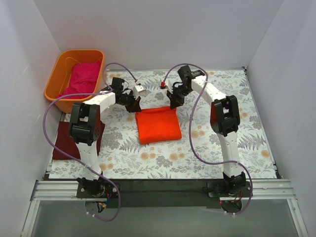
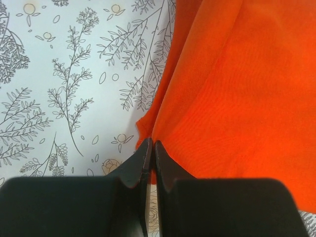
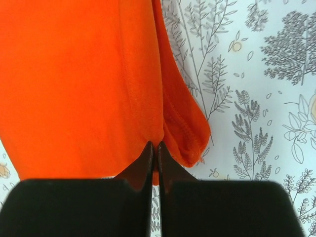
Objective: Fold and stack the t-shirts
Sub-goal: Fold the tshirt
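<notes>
Only the top view shows the magenta t-shirt (image 1: 84,76) in the tub (image 1: 55,84) and the maroon t-shirt (image 1: 61,143) at the table's (image 1: 237,143) left edge. The orange-red t-shirt (image 1: 158,125) lies folded mid-table, its long axis roughly left-right. The left gripper (image 2: 149,146) and right gripper (image 3: 154,146) are clenched at its far corners; whether they pinch cloth is unclear.

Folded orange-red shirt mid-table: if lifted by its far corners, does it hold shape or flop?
Probably flops: the orange-red t-shirt is thin cloth, its hem curled at the corner in the right wrist view, so it should sag between pinch points. Pushed, its layers may bunch rather than slide whole.
</notes>
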Robot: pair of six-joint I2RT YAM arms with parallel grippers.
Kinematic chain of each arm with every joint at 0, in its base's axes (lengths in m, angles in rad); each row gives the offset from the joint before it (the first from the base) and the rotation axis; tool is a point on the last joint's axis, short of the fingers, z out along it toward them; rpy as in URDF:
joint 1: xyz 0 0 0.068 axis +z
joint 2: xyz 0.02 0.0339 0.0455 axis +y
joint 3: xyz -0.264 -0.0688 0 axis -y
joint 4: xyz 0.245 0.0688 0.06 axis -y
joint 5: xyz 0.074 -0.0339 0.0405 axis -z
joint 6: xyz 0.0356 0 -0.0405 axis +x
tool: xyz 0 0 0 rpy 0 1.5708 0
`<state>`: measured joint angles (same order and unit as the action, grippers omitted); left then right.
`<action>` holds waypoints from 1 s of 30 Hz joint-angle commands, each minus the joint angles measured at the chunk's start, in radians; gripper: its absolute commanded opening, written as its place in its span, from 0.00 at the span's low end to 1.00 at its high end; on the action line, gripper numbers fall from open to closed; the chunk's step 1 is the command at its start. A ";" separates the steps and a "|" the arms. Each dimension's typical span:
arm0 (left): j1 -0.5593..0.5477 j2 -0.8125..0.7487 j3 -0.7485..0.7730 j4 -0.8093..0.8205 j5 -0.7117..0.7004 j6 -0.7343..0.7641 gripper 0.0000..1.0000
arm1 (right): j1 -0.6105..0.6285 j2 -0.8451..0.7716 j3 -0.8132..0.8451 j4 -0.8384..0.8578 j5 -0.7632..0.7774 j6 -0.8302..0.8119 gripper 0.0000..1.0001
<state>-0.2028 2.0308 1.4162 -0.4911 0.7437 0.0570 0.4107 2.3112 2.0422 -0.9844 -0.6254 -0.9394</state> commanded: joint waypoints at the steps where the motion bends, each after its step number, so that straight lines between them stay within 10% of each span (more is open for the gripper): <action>1: 0.016 -0.075 0.012 0.034 0.025 -0.042 0.00 | -0.009 -0.061 0.013 0.070 -0.045 0.097 0.03; 10: 0.017 -0.092 -0.046 0.042 -0.058 -0.020 0.00 | -0.003 -0.050 0.004 0.092 -0.010 0.097 0.06; 18: 0.019 0.003 -0.013 0.151 -0.191 -0.153 0.12 | -0.027 -0.038 0.015 0.214 0.090 0.264 0.60; 22: 0.022 0.017 0.070 0.169 -0.236 -0.262 0.40 | -0.065 -0.110 -0.054 0.289 0.082 0.375 0.65; 30: 0.040 -0.206 0.029 0.178 0.021 -0.654 0.45 | -0.096 -0.251 -0.118 0.302 -0.210 0.565 0.93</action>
<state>-0.1654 2.0258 1.4513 -0.3351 0.5877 -0.3817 0.3016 2.1784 1.9499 -0.7235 -0.6308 -0.5022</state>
